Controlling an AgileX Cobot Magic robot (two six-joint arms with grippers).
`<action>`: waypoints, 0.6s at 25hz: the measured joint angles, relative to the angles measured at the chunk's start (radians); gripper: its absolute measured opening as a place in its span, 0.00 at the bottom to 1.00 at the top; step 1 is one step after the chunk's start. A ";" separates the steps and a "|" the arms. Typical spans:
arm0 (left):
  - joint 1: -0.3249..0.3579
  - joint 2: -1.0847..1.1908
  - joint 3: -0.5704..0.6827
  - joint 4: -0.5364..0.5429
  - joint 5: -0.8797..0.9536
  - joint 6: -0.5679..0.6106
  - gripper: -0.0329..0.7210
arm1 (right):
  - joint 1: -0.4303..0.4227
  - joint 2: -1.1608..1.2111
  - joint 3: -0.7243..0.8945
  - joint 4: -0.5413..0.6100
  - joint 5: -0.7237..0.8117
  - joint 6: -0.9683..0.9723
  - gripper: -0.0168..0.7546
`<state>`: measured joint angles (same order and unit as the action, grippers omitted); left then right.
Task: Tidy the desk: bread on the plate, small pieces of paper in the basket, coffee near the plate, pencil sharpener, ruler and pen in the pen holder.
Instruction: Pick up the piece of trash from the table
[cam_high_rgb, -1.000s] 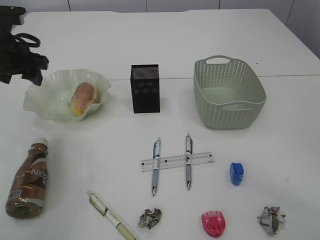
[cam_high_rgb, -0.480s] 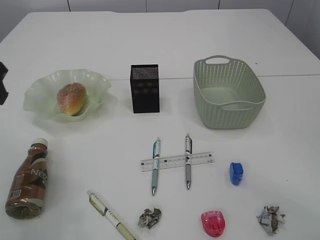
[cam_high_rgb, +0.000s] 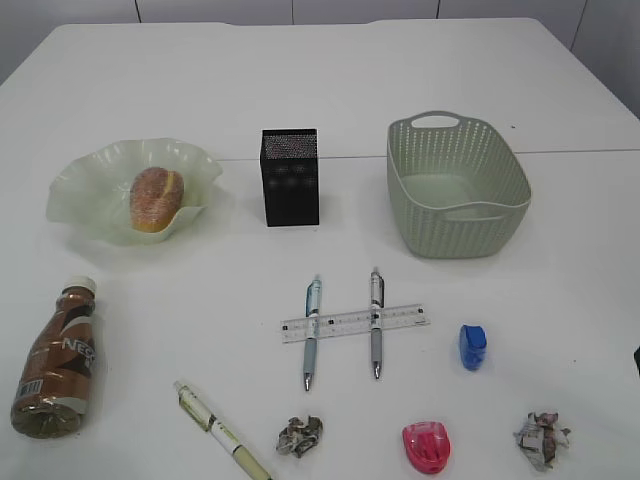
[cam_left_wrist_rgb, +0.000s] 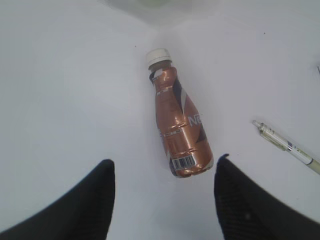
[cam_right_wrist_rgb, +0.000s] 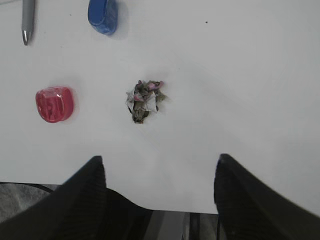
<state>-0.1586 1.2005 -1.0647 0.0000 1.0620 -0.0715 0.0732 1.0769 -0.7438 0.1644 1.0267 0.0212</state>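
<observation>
Brown plastic coffee bottle (cam_left_wrist_rgb: 178, 130) lies on its side on the white table (cam_high_rgb: 300, 90), below the left claw (cam_left_wrist_rgb: 162, 200), jaws spread, empty; round body may roll off the pads. Right claw (cam_right_wrist_rgb: 160, 195), also spread, hangs over a crumpled paper scrap (cam_right_wrist_rgb: 145, 101); a shallow pinch could flick it toward the table edge.

The cream pen (cam_high_rgb: 222, 432) at seven o'clock in the exterior view runs off the bottom edge; its tip is unseen; in the left wrist view its (cam_left_wrist_rgb: 289, 147) writing end leaves the frame at three o'clock. The plate (cam_left_wrist_rgb: 150, 6) is clipped at twelve o'clock there. In the right wrist view a grey pen (cam_right_wrist_rgb: 28, 20) is cut at eleven o'clock; print on the crumpled paper (cam_right_wrist_rgb: 144, 101) is illegible.
</observation>
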 joint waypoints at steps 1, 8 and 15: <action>0.000 -0.008 0.000 0.000 0.004 0.000 0.65 | 0.000 0.017 0.000 -0.001 0.000 -0.005 0.67; 0.000 -0.025 0.000 -0.032 0.016 0.000 0.65 | 0.035 0.103 -0.001 0.007 -0.013 -0.021 0.67; 0.000 -0.025 0.002 -0.048 0.016 0.000 0.62 | 0.215 0.231 -0.002 -0.070 -0.137 0.058 0.67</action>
<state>-0.1586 1.1757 -1.0630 -0.0479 1.0778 -0.0715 0.2879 1.3077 -0.7462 0.0941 0.8896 0.0793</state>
